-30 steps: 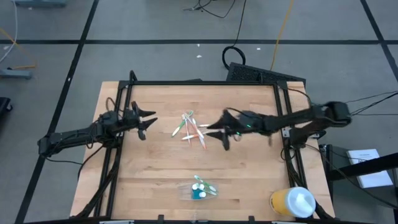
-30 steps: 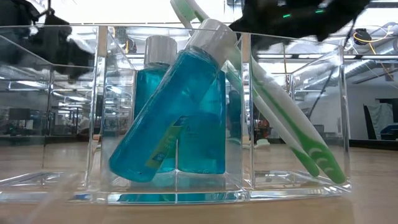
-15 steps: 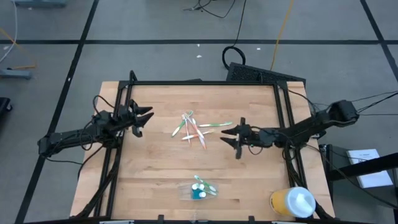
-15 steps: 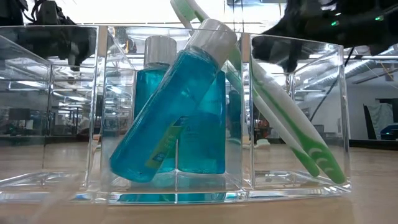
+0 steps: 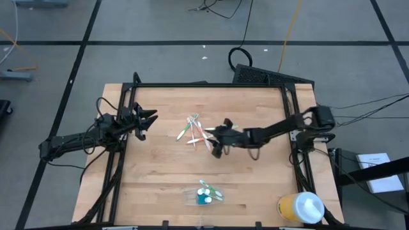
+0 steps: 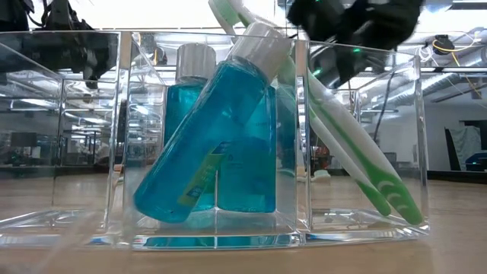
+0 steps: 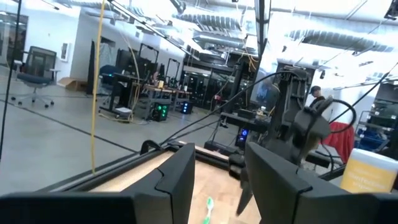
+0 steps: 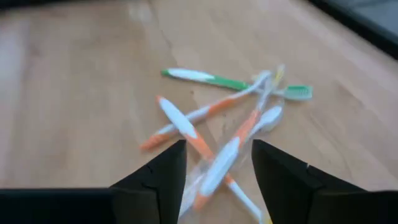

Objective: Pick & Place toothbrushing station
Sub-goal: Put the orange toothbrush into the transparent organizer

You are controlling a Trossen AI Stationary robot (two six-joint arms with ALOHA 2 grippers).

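Note:
The toothbrushing station (image 5: 204, 194) is a clear holder standing on its base near the table's near edge. It fills the low view (image 6: 76, 152), holding blue bottles (image 6: 217, 129) and green toothbrushes (image 6: 358, 152) that lean inside it. A loose pile of orange-and-white toothbrushes (image 5: 197, 132) lies mid-table, with a green one (image 8: 205, 78) beside it. My right gripper (image 5: 217, 138) hovers open at the pile's right side, and in its wrist view (image 8: 217, 177) the fingers stand either side of the pile's brushes without touching. My left gripper (image 5: 147, 121) waits open at the table's left (image 7: 221, 186).
A yellow cup with a white lid (image 5: 301, 207) stands at the near right corner. The black frame rails (image 5: 128, 108) run along the table's left, right and far sides. Bare wood (image 5: 160, 166) lies between the pile and the holder.
My right gripper drew back toward the table's right edge, then swung back toward the toothbrush pile, lower and tipped further down. A green toothbrush now lies on the table to the right of the pile. My left gripper has rolled a little in place.

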